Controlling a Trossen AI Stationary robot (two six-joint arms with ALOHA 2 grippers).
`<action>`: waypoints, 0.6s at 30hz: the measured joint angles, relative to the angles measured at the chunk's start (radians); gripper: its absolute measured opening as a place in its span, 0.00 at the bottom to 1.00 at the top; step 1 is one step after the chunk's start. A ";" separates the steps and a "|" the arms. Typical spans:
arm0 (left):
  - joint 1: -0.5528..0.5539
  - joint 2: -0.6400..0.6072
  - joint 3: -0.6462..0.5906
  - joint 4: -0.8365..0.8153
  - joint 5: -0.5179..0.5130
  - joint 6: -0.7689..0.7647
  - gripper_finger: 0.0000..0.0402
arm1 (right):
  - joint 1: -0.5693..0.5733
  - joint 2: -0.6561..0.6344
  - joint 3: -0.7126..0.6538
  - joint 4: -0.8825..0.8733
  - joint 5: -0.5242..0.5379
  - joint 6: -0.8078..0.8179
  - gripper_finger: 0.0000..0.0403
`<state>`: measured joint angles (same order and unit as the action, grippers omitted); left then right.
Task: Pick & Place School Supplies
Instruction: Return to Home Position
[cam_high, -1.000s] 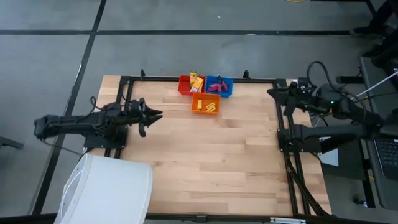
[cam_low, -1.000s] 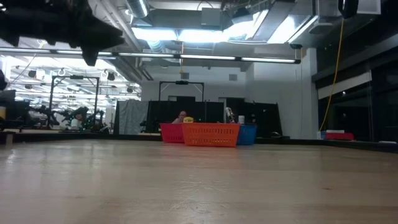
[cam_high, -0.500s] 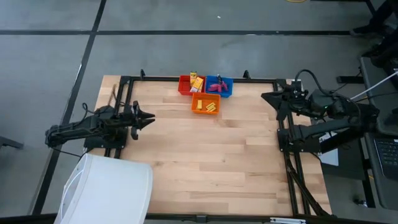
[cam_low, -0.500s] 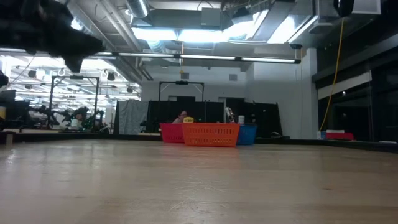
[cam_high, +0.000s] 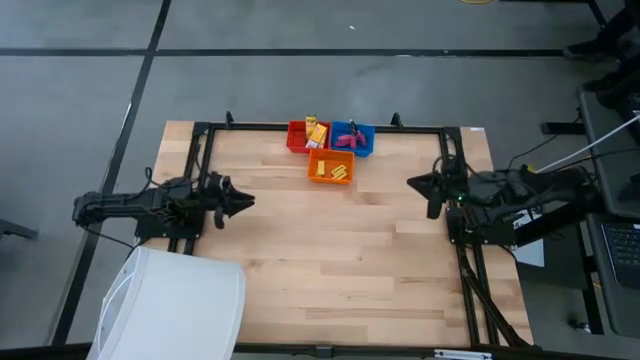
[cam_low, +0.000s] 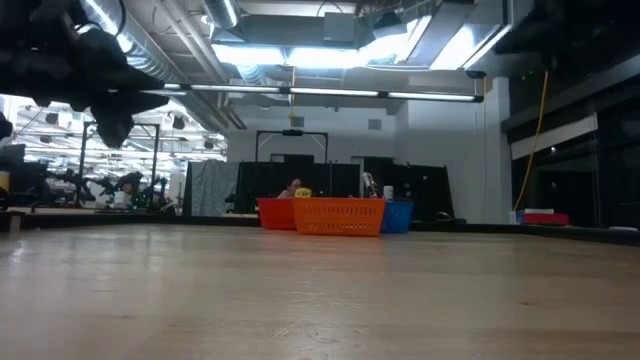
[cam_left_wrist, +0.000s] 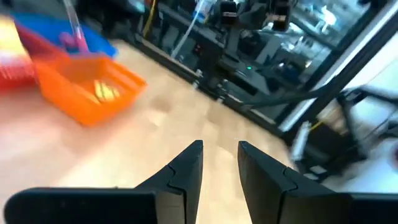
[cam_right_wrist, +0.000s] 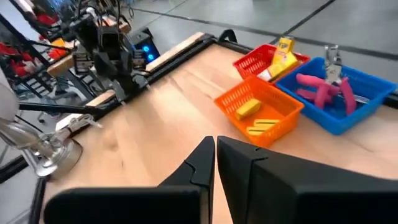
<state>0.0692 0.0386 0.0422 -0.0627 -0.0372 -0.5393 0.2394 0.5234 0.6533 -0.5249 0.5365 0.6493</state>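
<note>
Three small bins stand at the table's far middle. The red bin (cam_high: 300, 136) (cam_right_wrist: 264, 62) holds orange-yellow packets (cam_high: 316, 130) (cam_right_wrist: 285, 50). Pink-handled tools (cam_high: 346, 139) (cam_right_wrist: 322, 90) lie in the blue bin (cam_high: 360, 140) (cam_right_wrist: 364, 102). Small yellow blocks (cam_high: 335, 170) (cam_right_wrist: 249, 109) lie in the orange bin (cam_high: 330, 167) (cam_left_wrist: 87, 93) (cam_low: 338, 215). My left gripper (cam_high: 245, 200) (cam_left_wrist: 221, 146) hovers at the table's left side, slightly open and empty. My right gripper (cam_high: 412, 184) (cam_right_wrist: 215, 142) hovers at the right side, shut and empty. Both point toward the table's middle.
Black frame rails (cam_high: 200, 180) run along the table's left, far and right edges. A white rounded object (cam_high: 170, 305) covers the near left corner. Bare wood (cam_high: 330, 250) spreads between the two arms and toward the near edge.
My right gripper has swung from the far right corner toward the near edge and a little toward the table's middle. My left gripper has drawn back slightly toward the left edge and shifted toward the near edge, sinking a little. The bins and their contents have stayed put.
</note>
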 joint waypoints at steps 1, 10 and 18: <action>-0.005 0.001 0.000 -0.002 0.003 -0.054 0.24 | 0.000 -0.028 -0.023 0.000 0.003 -0.014 0.06; -0.011 0.000 0.000 0.000 0.005 -0.181 0.24 | -0.001 -0.444 -0.279 0.117 -0.035 -0.167 0.06; -0.011 0.001 0.000 -0.001 0.004 -0.181 0.24 | -0.001 -0.516 -0.417 0.245 -0.347 -0.259 0.06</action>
<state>0.0586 0.0393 0.0422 -0.0641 -0.0331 -0.7204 0.2386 0.0070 0.2361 -0.2799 0.1898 0.3908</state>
